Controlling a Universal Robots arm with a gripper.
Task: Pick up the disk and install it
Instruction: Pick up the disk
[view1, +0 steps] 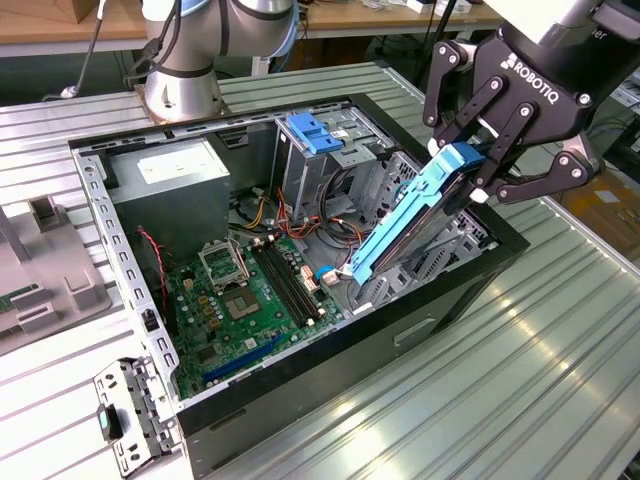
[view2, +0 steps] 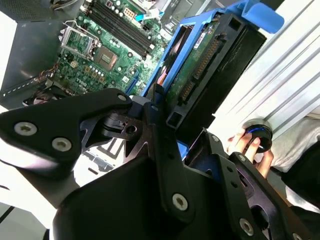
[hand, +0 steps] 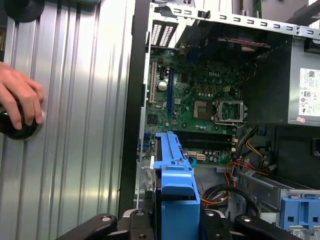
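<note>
The disk (view1: 410, 215) sits in its blue plastic carrier and is tilted, with its lower end down inside the open computer case (view1: 100, 220) at the exterior view's right side. My gripper (view1: 478, 170) is shut on the disk's upper end, above the case's right wall. In the second wrist view the disk (view2: 200, 65) shows its green circuit board and connector between the black fingers (view2: 160, 125). The first wrist view looks along the blue carrier of the disk (hand: 172, 165) toward the motherboard (hand: 200, 105).
Inside the case lie the green motherboard (view1: 245, 295), a grey power-supply box (view1: 170, 185) and a metal cage topped by a blue bracket (view1: 315, 132), with loose cables between them. A person's hand (hand: 20, 100) rests on a black knob on the ribbed metal table (view1: 540, 380).
</note>
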